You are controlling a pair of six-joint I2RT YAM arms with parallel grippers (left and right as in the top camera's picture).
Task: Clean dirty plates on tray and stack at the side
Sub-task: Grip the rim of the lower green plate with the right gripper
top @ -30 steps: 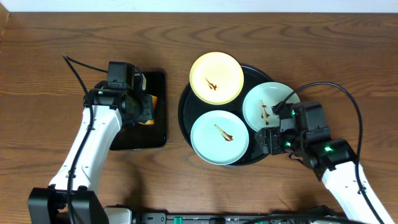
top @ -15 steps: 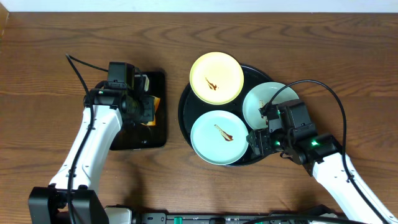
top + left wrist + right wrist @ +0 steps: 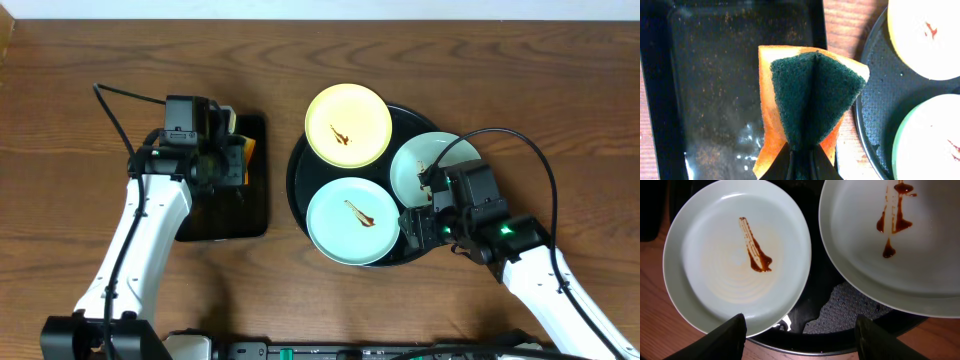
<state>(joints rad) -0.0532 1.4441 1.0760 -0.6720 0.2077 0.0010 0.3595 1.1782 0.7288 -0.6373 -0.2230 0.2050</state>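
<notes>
Three plates (image 3: pixel 353 220) lie inside the round black tray (image 3: pixel 296 172), each marked with brown sauce. The right gripper (image 3: pixel 805 337) hangs over the near edge of that tray with its fingers spread wide and nothing between them. Ahead of it to the left lies the first mint plate (image 3: pixel 737 262) with one slanting smear, and ahead to the right the second mint plate (image 3: pixel 900 245) with a drip-shaped streak. A strip of bare tray floor shows between the two plates, straight ahead of the fingers. The pale yellow plate (image 3: pixel 348 125) sits at the far side of the tray, beyond both mint ones. The left gripper (image 3: pixel 800 162) is clenched on a sponge (image 3: pixel 810 95), orange with a dark green scouring face, folded into a wedge. Beneath it lies the rectangular black tray (image 3: pixel 715 75), wet and speckled, and the round tray is off to this gripper's right.
</notes>
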